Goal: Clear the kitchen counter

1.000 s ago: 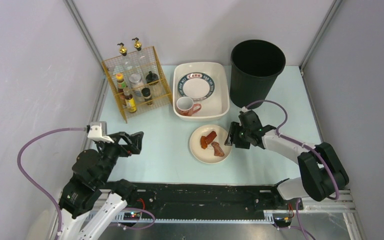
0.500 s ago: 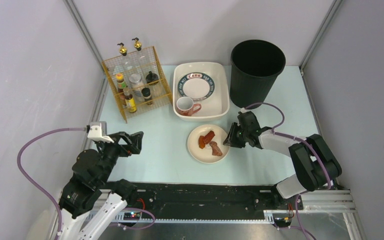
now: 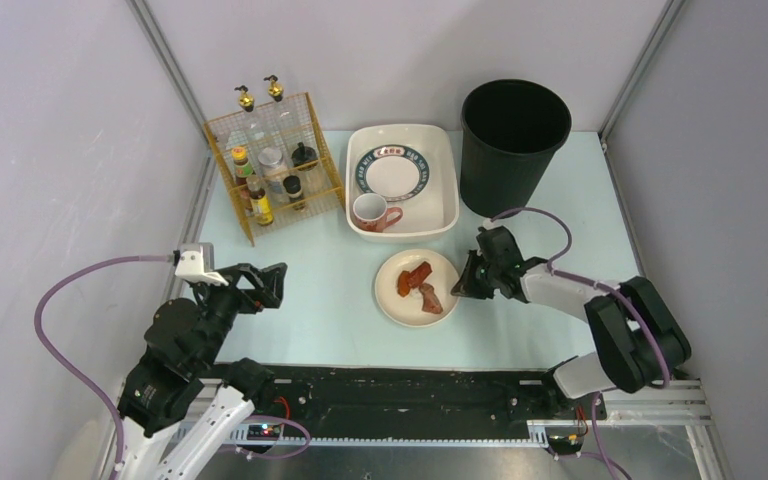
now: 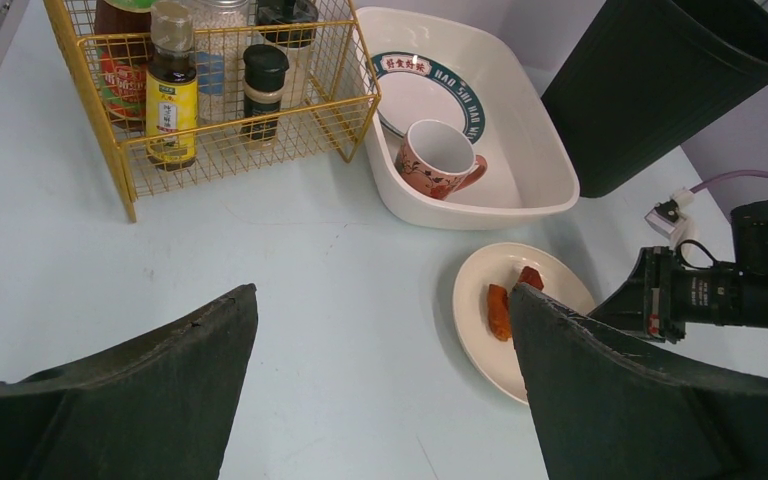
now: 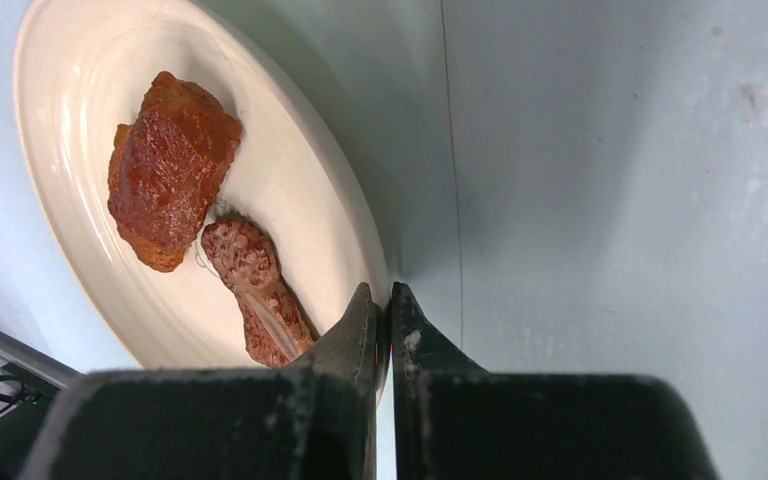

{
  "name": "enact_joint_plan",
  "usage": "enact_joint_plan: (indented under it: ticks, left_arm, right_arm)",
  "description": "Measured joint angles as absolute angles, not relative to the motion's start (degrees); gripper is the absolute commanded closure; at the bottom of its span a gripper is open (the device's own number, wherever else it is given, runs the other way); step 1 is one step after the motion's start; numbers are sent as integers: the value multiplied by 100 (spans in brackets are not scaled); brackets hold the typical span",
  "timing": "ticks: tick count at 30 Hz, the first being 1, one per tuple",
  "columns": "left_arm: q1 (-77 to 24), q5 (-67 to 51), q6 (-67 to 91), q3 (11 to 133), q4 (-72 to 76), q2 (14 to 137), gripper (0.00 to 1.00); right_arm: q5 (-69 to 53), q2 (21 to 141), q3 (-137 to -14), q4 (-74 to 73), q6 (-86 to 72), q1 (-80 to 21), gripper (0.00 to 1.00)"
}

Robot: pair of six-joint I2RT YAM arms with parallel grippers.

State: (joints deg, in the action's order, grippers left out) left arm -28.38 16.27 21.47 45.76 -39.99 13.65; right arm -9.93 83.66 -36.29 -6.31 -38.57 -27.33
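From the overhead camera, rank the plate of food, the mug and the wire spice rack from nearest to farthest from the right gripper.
1. Plate: immediately left of the right gripper, which pinches its rim.
2. Mug: farther back and to the left, inside the white basin.
3. Wire rack: farthest, at the back left corner.

On the kitchen counter point(image 4: 310, 280), a yellow wire rack point(image 4: 250, 130) is set left of the white basin point(image 4: 545, 170), a black bin point(image 4: 650, 90) right of it, a plate point(image 4: 480, 330) before it
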Motion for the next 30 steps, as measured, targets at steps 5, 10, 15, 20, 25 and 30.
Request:
enact_joint_plan:
  ticks: [5,10,15,20,25,30]
  left_arm:
    - [-2836,1629,2147,4574,-3999,1352,2]
    - [-2836,1634,2150,4574,-3999,1326,2]
    - [-2836,1634,2150,4569,-3999,1308,2]
    - [-2836,1634,2150,4569,-3999,1308,2]
    - [-2836,1634,2150,4569,-3999,1308,2]
    - [-2836,1634,2152,4569,-3999,1308,2]
  right_arm:
    - [-893,7797,-3586,-1116,-3686,-2808,100]
    - [-891,7183,-3594,-1575,-3559,-3020,100]
    - [-954,6744,-3778,-2141,-3485,-3183,100]
    - [-950,6619,-4547,-2757,-3361,-3214,100]
    - [-939,6702,-5673,-3214,-3151,-3175,100]
    - [-974,7170,-6864,-3579,-2980,-2862,100]
